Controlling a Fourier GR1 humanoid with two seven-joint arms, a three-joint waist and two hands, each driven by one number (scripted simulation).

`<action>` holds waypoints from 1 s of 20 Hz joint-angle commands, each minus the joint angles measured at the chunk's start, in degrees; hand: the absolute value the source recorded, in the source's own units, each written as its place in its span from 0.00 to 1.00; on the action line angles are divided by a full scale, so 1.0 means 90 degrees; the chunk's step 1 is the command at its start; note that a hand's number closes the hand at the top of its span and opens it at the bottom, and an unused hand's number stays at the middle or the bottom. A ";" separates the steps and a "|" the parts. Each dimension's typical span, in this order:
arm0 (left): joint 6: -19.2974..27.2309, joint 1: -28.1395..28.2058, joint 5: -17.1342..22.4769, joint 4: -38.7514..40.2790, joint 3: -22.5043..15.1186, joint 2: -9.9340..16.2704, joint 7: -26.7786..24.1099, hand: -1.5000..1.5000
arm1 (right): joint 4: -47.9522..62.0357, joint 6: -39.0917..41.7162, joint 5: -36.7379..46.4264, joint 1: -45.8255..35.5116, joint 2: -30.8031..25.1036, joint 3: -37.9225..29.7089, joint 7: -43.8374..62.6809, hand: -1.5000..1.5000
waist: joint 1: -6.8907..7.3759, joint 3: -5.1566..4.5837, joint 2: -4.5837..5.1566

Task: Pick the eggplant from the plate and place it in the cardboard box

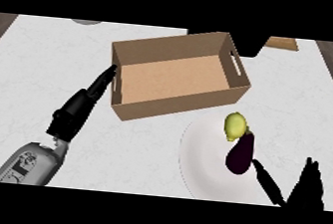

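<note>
Eggplant [240, 151] on plate [201, 172] touches a lemon [235, 125].

Bright, even light falls on the pale table [40, 73]; the cardboard box [174, 79] casts only a faint shadow, with no glare nearby.

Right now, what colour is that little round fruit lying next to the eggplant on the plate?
Yellow-green. The fruit touches the dark purple eggplant on the white plate; the head view shows it.

Grey cylindrical forearm [28, 164] with dark markings, black robot hand [78, 107]
</note>
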 commanded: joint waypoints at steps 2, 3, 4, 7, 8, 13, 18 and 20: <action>-0.0155 0.0085 0.0107 -0.0056 -0.0060 -0.0026 0.0017 0.50 | -0.0498 0.0677 0.1115 0.0055 0.0443 0.0481 0.1479 0.00 | 0.0101 0.0046 0.0009; -0.0109 -0.0010 0.0007 -0.0057 -0.0022 0.0062 0.0056 0.50 | -0.0630 0.0963 0.1158 0.0051 0.0598 0.0609 0.1731 0.00 | 0.0114 0.0051 0.0005; -0.0147 0.0045 0.0094 -0.0086 -0.0062 -0.0016 0.0114 0.50 | -0.0773 0.1228 0.1306 0.0040 0.0790 0.0749 0.2084 0.00 | 0.0132 0.0067 0.0005; -0.0031 0.0054 -0.0036 -0.0141 -0.0152 -0.0117 0.0066 0.50 | -0.1359 0.2055 0.1730 -0.0327 0.1138 0.0928 0.3150 0.00 | 0.0162 0.0085 -0.0018; -0.0147 -0.0052 0.0033 -0.0099 -0.0127 -0.0095 0.0120 0.50 | -0.1532 0.2321 0.1913 -0.0438 0.1332 0.1051 0.3512 0.00 | 0.0110 0.0091 -0.0011; -0.0090 -0.0053 0.0000 0.0058 -0.0050 -0.0164 0.0070 0.50 | -0.2556 0.3779 0.2429 -0.1334 0.1496 0.1482 0.5614 0.00 | 0.0076 0.0134 -0.0016; -0.0066 0.0211 -0.0085 -0.0105 -0.0143 -0.0228 0.0107 0.50 | -0.2879 0.4526 0.2552 -0.1937 0.1504 0.1527 0.6378 0.00 | 0.0113 0.0159 -0.0007; -0.0179 -0.0130 -0.0020 0.0032 -0.0004 -0.0276 0.0075 0.50 | -0.2543 0.4473 0.2442 -0.2046 0.1505 0.1461 0.6387 0.00 | 0.0079 0.0164 0.0019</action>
